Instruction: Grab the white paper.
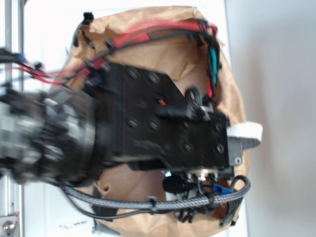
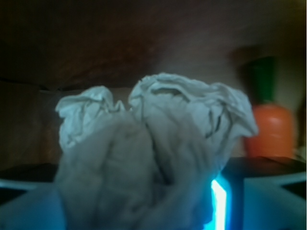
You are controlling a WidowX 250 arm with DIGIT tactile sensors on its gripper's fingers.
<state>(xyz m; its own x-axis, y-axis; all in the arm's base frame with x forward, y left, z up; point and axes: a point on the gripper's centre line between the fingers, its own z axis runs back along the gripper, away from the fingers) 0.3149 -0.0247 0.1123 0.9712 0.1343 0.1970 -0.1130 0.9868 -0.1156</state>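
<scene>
Your exterior view is mostly blocked: the arm (image 1: 148, 123) fills the middle of the frame, lying left to right over the brown paper bag (image 1: 187, 59), with red and black cables (image 1: 158, 32) looping across the top and a braided cable (image 1: 163, 201) running along the bottom. The gripper (image 1: 245, 136) sits at centre right; you only get one white pad (image 1: 247, 130) and a grey finger under it poking past the black housing, so no read on the jaws from there. The wrist view gives you more: the white paper (image 2: 158, 153), a wrinkled greyish wad, fills the centre and lower half of the frame right up against the lens, with the dark gripper fingers (image 2: 266, 191) framing it at lower left and lower right and a bright cyan strip at its lower right edge. Looks pinched on the wad, but contact itself is blurred, so you can't tell for sure. An orange carrot (image 2: 271, 127) with a green top stands at the right edge behind the paper, out of focus
</scene>
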